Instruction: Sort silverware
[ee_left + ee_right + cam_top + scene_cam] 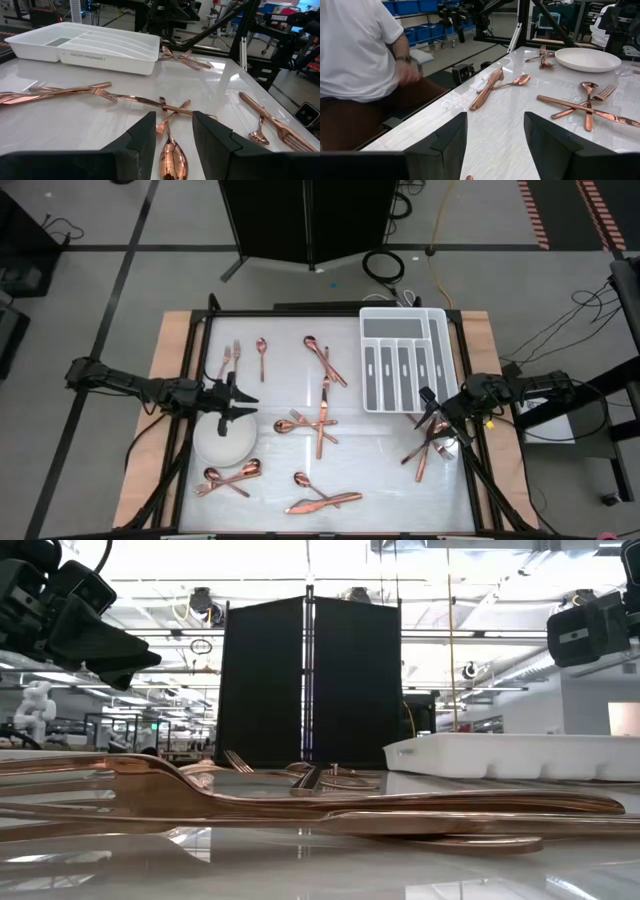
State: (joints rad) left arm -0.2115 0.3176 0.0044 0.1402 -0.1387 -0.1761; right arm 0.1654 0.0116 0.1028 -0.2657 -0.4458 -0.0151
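- We see the left gripper (243,406) over the table's left side, just above the far edge of the white plate (222,445); fingers spread, holding nothing.
- In the left wrist view its open fingers (141,142) frame a spoon (172,155) lying on the table w/ a fork and a knife crossed over its handle.
- Right gripper (428,412) sits at the right side, near the front right corner of the white tray (404,360), over a small heap of cutlery (430,446); fingers (551,140) apart, nothing held.
- The silverware (320,425) lies scattered on the table: fork + spoon far left, crossed pieces in the centre, spoons near left by the plate, a knife and spoon near centre.
- Tray slots look bare, as far as we can tell.
- A person (360,65) in a white shirt sits beside the table, seen in the right wrist view.
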